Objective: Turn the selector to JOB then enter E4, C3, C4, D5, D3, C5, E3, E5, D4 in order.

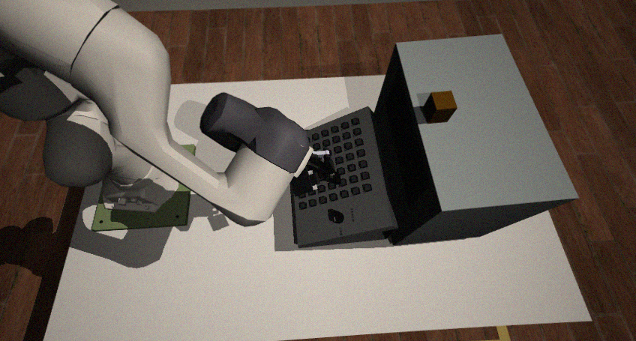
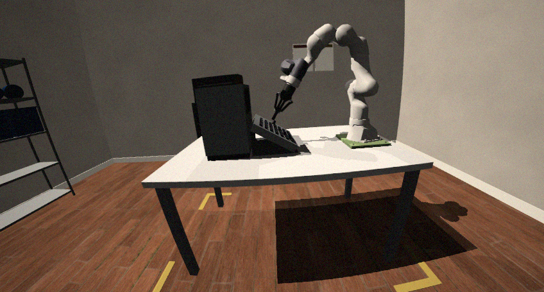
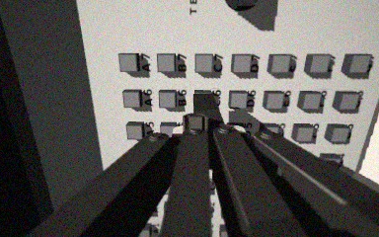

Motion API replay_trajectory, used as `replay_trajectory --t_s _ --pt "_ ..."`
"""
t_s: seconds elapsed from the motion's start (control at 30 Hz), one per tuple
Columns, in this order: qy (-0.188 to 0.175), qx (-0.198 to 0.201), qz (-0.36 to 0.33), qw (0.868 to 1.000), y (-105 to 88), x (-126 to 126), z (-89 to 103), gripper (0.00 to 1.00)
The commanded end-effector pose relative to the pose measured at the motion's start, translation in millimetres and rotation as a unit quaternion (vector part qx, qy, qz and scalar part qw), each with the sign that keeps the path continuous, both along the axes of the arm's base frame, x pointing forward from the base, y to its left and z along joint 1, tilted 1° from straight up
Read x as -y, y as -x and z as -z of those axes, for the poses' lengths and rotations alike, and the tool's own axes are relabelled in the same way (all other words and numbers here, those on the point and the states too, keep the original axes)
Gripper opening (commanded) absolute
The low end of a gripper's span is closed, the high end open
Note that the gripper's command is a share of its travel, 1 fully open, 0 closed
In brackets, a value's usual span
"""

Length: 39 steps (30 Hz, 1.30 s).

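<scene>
While hovering fully closed and gripping nothing, black two-finger pincer (image 3: pixel 196 123) pointing down at sloped dark-grey keypad panel (image 1: pixel 376 213), tips (image 3: pixel 194 121) nearing column C's sixth row; round black selector knob (image 1: pixel 335 215) lying beyond, apart.

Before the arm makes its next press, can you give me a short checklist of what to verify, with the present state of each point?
1. Fingers closed to one tip, holding nothing: ok; the gripper is shut.
2. Tip over the key panel: ok; it stands above the column C keys, around row 6.
3. Exact key under the tip readable: cannot tell; the fingers cover that label.
4. Selector knob position: cannot tell; only part of the word TEACH shows beside it.
5. Any key lit: not ok; none appears lit.
6. Arm apart from the dark cabinet: ok.
</scene>
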<state>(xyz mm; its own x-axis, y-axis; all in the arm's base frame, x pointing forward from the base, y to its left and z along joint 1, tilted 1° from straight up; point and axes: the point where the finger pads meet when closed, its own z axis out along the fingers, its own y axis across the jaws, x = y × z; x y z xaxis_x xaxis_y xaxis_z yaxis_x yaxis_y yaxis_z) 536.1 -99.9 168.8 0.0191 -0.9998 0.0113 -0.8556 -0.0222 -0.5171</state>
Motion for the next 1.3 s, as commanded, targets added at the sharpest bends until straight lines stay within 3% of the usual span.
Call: replay_trajectory --t_s 0.0,0.13,0.2,0.37,1.27 --pt "-0.006 -0.003 0.01 1.0 1.5 -8.6 -0.5 0.1" --pt "-0.006 -0.003 0.01 1.0 1.5 -38.8 -0.5 0.1" --pt "-0.006 -0.003 0.01 1.0 1.5 -38.8 -0.5 0.1" --pt "-0.006 -0.003 0.01 1.0 1.5 -66.8 -0.5 0.1" --pt "-0.006 -0.003 0.01 1.0 -9.8 -68.0 18.3 0.1"
